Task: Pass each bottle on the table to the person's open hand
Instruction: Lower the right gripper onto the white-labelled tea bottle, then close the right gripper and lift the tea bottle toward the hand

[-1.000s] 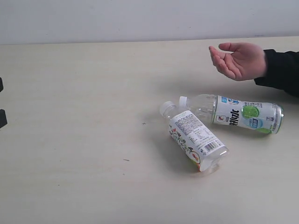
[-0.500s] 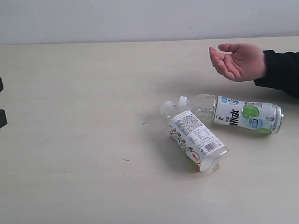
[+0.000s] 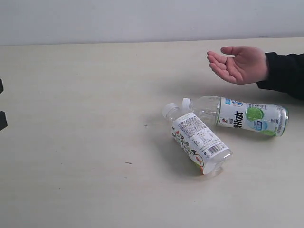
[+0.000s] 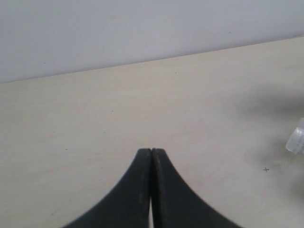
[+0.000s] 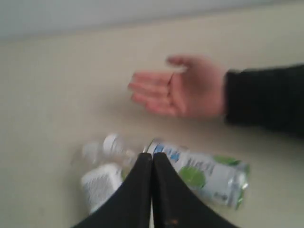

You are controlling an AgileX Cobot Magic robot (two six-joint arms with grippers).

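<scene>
Two white-capped bottles lie on their sides on the pale table point(image 3: 85, 123). The one with a green-lime label point(image 3: 247, 117) lies right of centre, and the one with a white text label point(image 3: 199, 140) rests against its neck. A person's open hand point(image 3: 236, 63), palm up, hovers beyond them at the right. My right gripper point(image 5: 152, 156) is shut and empty, above the green-lime bottle point(image 5: 204, 173) and the white-label bottle point(image 5: 99, 183), with the hand point(image 5: 178, 92) farther on. My left gripper point(image 4: 151, 152) is shut and empty over bare table; a bottle cap point(image 4: 297, 137) shows at the view's edge.
A black sleeve point(image 3: 285, 71) runs off the right edge behind the hand. A dark piece of the left arm point(image 3: 2, 118) shows at the left edge. A pale wall point(image 3: 142, 19) rises behind the table's far edge.
The person's hand has shifted slightly left and opened flatter. The bottles and the dark left-arm piece have not moved.
</scene>
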